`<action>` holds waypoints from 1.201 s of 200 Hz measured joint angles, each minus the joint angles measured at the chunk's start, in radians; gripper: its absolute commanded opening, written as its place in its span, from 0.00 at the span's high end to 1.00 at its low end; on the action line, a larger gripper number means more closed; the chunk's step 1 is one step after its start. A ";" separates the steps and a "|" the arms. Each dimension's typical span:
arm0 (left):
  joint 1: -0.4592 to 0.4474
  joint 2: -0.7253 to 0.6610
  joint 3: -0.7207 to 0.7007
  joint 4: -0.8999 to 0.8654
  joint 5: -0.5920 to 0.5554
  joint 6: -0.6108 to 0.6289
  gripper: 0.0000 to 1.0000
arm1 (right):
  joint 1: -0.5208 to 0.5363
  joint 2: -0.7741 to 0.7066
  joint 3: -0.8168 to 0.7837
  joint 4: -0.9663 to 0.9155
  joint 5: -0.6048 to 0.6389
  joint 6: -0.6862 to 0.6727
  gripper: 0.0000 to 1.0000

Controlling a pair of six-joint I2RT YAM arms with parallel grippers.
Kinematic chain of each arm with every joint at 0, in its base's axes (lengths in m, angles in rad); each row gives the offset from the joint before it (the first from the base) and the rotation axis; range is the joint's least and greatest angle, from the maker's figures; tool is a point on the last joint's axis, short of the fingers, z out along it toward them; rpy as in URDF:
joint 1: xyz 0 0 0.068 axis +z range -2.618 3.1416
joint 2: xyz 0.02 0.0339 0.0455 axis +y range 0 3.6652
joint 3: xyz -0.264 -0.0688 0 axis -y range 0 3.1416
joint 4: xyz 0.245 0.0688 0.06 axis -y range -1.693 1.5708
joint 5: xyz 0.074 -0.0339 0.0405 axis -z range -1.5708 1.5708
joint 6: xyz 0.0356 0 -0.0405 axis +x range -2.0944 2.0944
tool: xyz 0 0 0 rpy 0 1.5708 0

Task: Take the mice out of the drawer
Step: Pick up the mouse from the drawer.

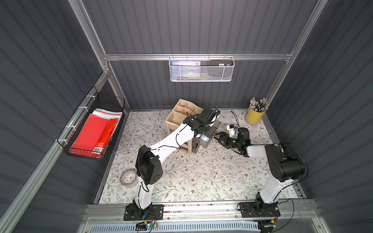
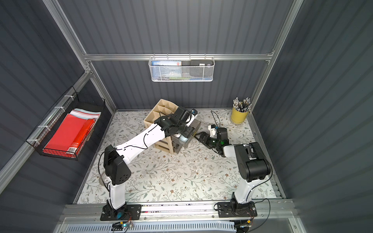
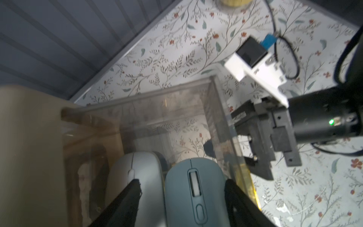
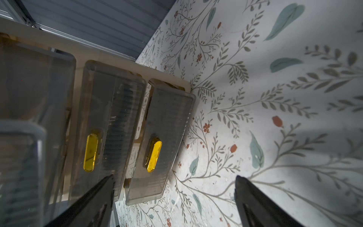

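Our left arm (image 1: 171,139) stretches far forward with the wrist tipped down; the left pincer (image 3: 182,182) points downward, jaws parted. Our right arm (image 1: 256,150) bends at the elbow and lies low; the right pincer (image 4: 174,176) points toward the left pincer, close beside it, jaws spread wide.

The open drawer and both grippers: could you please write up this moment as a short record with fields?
drawer: clear drawer pulled out of the beige organizer
inside: pale blue mouse beside silver mouse
left: left gripper open, fingers astride the pale blue mouse, one over the silver mouse
right: right gripper open, holding nothing, beside the drawer front
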 measured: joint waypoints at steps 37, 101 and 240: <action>0.004 -0.135 -0.137 -0.011 0.022 0.018 0.29 | 0.019 -0.019 -0.019 0.023 -0.008 0.003 0.01; 0.011 -0.267 -0.211 -0.051 0.115 0.021 0.28 | 0.095 -0.067 -0.051 0.012 -0.003 -0.010 0.01; 0.015 -0.096 -0.168 -0.027 0.171 0.029 0.36 | 0.092 -0.044 -0.060 0.007 -0.003 -0.048 0.01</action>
